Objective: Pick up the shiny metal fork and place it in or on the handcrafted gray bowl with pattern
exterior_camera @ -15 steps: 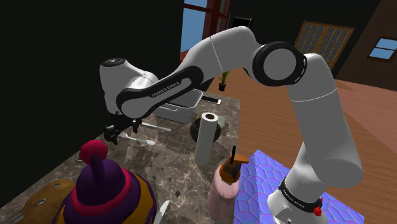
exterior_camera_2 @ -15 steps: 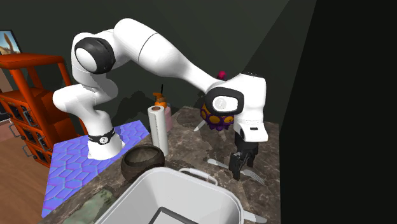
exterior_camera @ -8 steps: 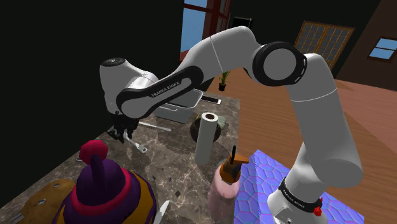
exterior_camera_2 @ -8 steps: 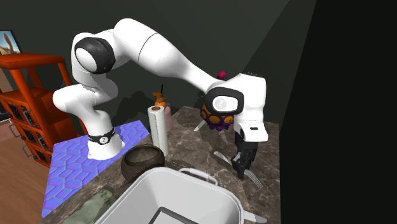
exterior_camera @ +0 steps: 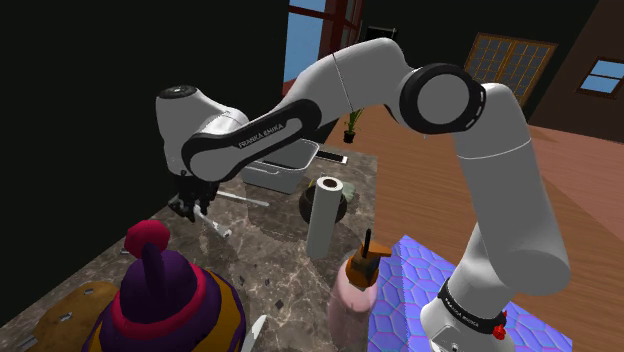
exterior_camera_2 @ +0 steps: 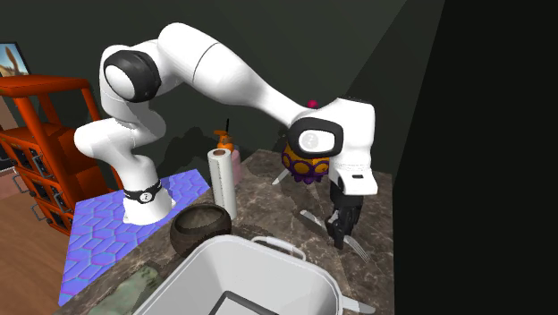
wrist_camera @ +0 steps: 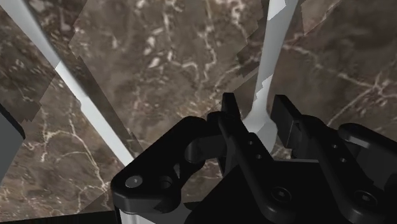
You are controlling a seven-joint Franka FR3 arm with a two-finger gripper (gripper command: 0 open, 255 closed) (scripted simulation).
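Fork (wrist_camera: 263, 70), marble counter (exterior_camera: 270, 255), black area (exterior_camera: 90, 80) beyond

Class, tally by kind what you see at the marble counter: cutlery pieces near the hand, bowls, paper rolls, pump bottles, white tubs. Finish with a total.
Cutlery: 2 (fork, long flat piece)
Bowls: 1 (dark bowl)
Paper rolls: 1 (paper roll)
Pump bottles: 1 (pink bottle)
White tubs: 1 (tub)
Total: 6
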